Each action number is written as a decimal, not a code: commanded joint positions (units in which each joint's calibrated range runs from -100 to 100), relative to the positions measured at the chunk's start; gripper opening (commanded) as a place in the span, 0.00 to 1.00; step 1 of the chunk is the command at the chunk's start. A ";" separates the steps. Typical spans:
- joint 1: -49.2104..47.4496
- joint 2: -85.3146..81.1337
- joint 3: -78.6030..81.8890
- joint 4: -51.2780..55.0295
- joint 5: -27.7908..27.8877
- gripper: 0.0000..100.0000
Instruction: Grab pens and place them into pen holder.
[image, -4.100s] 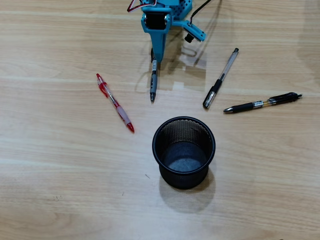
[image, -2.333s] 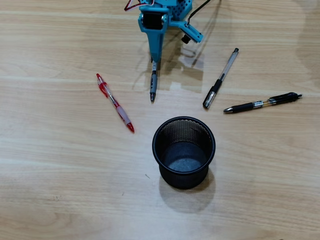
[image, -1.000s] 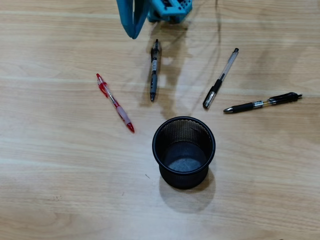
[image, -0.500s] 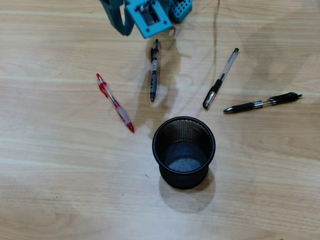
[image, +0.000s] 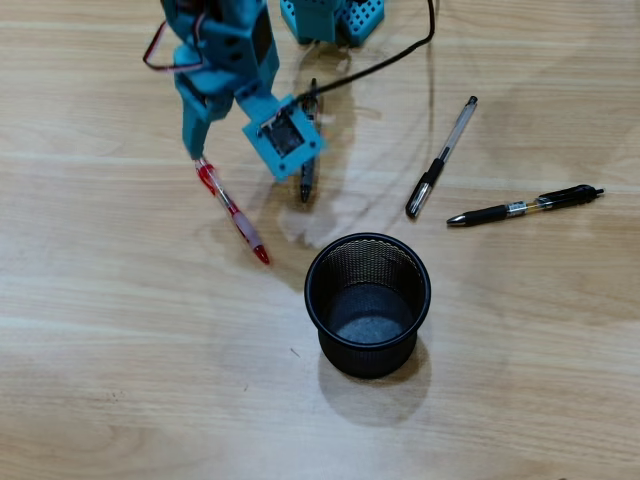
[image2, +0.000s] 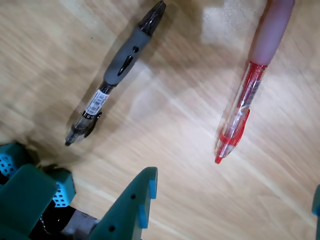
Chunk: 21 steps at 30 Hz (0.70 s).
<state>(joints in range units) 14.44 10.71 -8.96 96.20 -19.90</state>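
The table (image: 120, 380) is pale wood with a light grain. Four pens lie flat on it, well apart from one another. The red pen (image: 232, 212) lies on a slant at the left, its tip pointing toward the near right. Just right of it, the dark grey pen (image: 307, 180) lies nearly straight along the far-to-near line, partly under the arm. Farther right lies the clear pen (image: 441, 158), slanted, and beyond it the black pen (image: 525, 206), almost level. The pen holder (image: 368, 300) stands upright nearer, between them.
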 joint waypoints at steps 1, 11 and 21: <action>0.79 3.10 -2.08 -2.40 -0.05 0.33; 2.99 11.42 -2.17 -11.24 -0.58 0.33; 2.80 21.01 -2.17 -18.34 -2.67 0.33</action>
<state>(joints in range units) 16.44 30.67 -9.23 79.11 -22.08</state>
